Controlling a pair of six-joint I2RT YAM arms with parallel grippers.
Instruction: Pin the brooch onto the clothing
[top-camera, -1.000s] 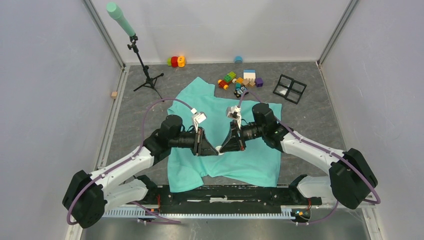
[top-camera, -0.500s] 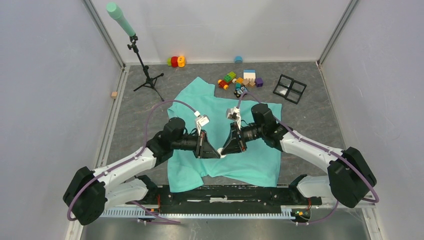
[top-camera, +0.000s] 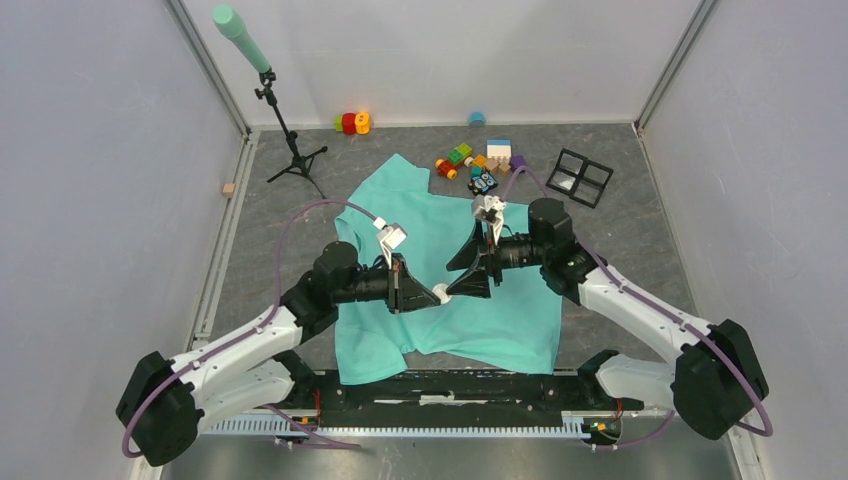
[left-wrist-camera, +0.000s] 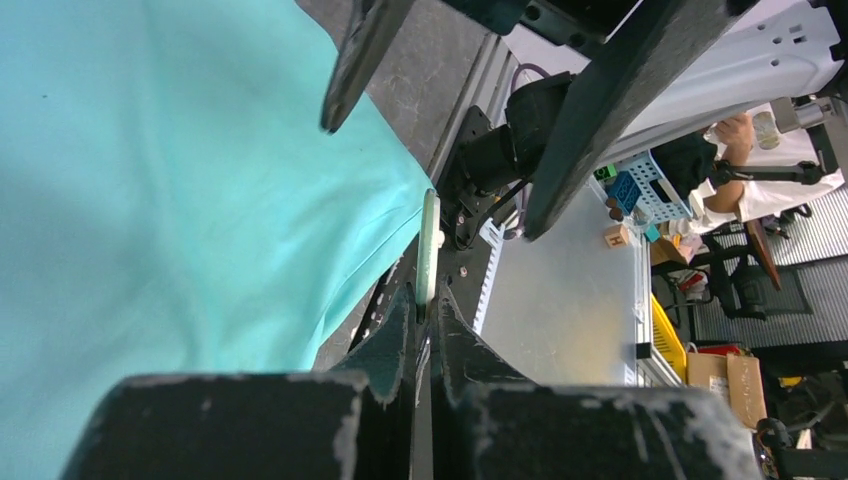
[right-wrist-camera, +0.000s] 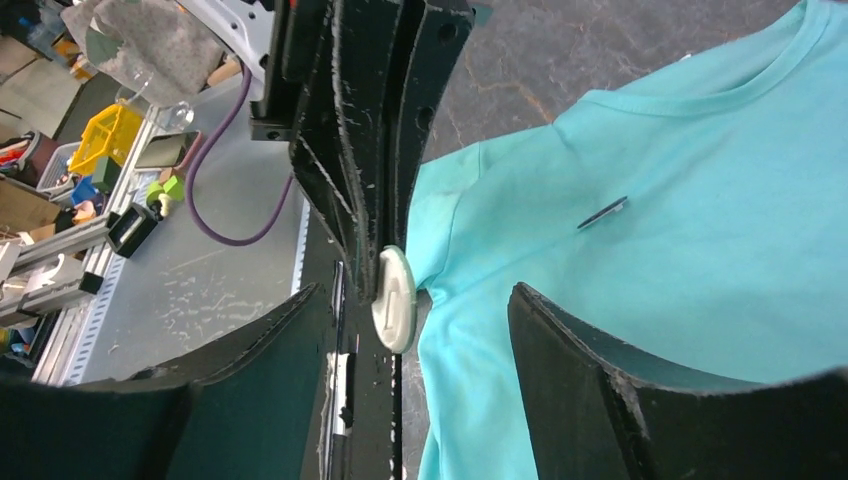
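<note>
**Brooch in left grip, right open: handling notes**

Brooch (right-wrist-camera: 395, 298) is a small white disc, held in the air between the two arms over the lower middle of the T-shirt (top-camera: 500, 320). Left gripper (top-camera: 428, 296) is clamped on it. The left wrist view shows it edge-on, sticking out past the fingertips, so only part of it is inside the pinch. Right gripper (top-camera: 455, 283) has its jaws spread wide and holds nothing. In its own camera the two fingers sit either side of the disc, not touching it.

Handling, my read:
- Disc looks rigid, light and smooth, so it can twist or slip out of a shallow pinch. Take it across the flat faces or squarely on the rim, and keep the back free. Can't tell from these views where the pin or clasp is.
- Shirt is soft, limp fabric lying spread on the table (top-camera: 620, 230), collar at the left side. It will bunch and slide under a push rather than resist. One gripper probably has to pinch up a fold or hold the cloth down near the chest while the other drives the brooch.
- Small dark sliver (right-wrist-camera: 603, 212) lies on the shirt below the collar. Can't tell what it is.
</note>
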